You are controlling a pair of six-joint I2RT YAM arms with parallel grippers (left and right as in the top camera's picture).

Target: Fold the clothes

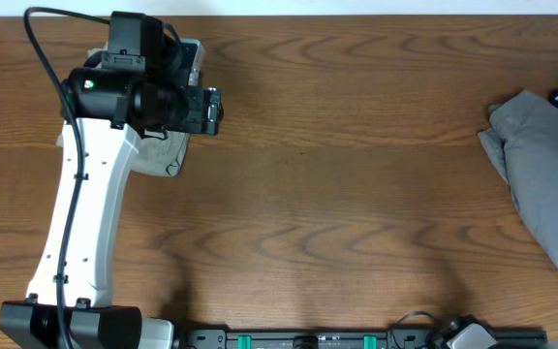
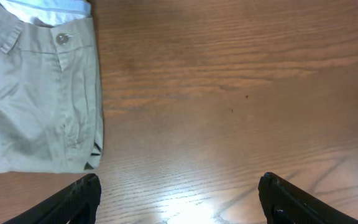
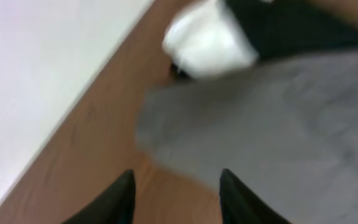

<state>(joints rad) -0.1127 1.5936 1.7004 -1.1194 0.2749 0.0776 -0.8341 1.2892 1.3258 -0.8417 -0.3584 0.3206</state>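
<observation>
both hovering | left fingers [image 2: 73, 202] wide, empty, beside shorts [image 2: 36, 93] | right fingers [image 3: 114, 202] parted over grey cloth [image 3: 278, 124]

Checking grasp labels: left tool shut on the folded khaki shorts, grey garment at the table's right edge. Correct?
No. Left wrist view: the left tool is open and empty, the folded khaki shorts lie beside it. The grey garment is at the table's right edge.

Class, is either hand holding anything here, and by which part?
Nothing is held. The left hand is open, clear of the shorts; the right hand is open before grey cloth.
</observation>
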